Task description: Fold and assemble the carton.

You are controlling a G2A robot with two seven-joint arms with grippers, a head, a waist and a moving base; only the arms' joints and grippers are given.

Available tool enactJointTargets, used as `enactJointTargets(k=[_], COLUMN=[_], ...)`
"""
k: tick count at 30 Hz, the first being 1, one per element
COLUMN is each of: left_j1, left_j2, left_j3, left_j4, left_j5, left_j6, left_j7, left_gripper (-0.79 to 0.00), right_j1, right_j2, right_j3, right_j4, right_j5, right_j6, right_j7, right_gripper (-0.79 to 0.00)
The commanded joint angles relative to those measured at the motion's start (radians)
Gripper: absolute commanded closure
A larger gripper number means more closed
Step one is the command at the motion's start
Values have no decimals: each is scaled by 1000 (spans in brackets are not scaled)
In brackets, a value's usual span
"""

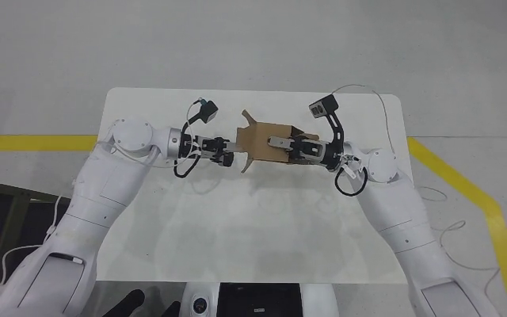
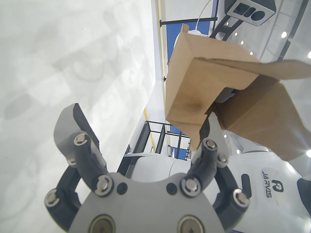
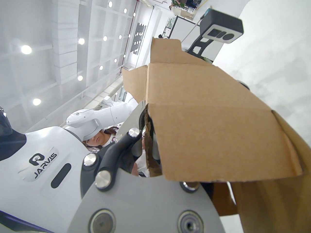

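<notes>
1. The room: a pale grey floor (image 1: 253, 40) runs all round, marked by a yellow stripe (image 1: 47, 143) on each side of the table. The right wrist view shows a high white ceiling (image 3: 48, 25) with rows of round lights.
2. The table (image 1: 253, 238) is white with rounded corners. Its top is smooth and faintly glossy, carrying soft grey shadows and reflections.
3. The carton (image 1: 265, 139) is plain brown cardboard, half formed, with its end flaps splayed open. It hangs between the two arms over the far middle of the table. Its shadow falls apart from it on the surface, so it appears raised off the top.
4. The right gripper (image 1: 281, 145) is clenched on the carton. One finger lies along the outside of a wall panel and the other sits inside the box.
5. The left gripper (image 2: 144, 110) is released, its jaws spread wide. One of its fingers (image 2: 213, 127) touches the edge of the carton's near flap; the other stands apart over the table.
6. A thin white cable (image 1: 455, 234) lies looped on the floor beside the table's right edge.
</notes>
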Motion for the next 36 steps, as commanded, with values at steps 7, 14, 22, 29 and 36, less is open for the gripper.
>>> enactJointTargets(k=[7, 14, 22, 29, 36], left_j1=[34, 54, 56, 46, 35], left_j2=[7, 7, 6, 12, 11], left_j3=[-3, 17, 5, -26, -28], left_j4=[-26, -84, -96, -59, -58], left_j5=[33, 46, 28, 23, 14], left_j6=[3, 12, 13, 18, 16], left_j7=[4, -14, 12, 24, 19], left_gripper=[-785, -785, -785, -785, -785], right_j1=[-19, -34, -48, -55, -47], right_j2=[2, 2, 5, 8, 8], right_j3=[29, 39, 32, 21, 1], right_j4=[-5, -27, -49, -70, -97], right_j5=[-6, -47, -139, -157, -178], right_j6=[-20, -35, 3, 34, 58], right_j7=[-83, -156, -191, -154, -115], right_gripper=[0, 0, 0, 0, 0])
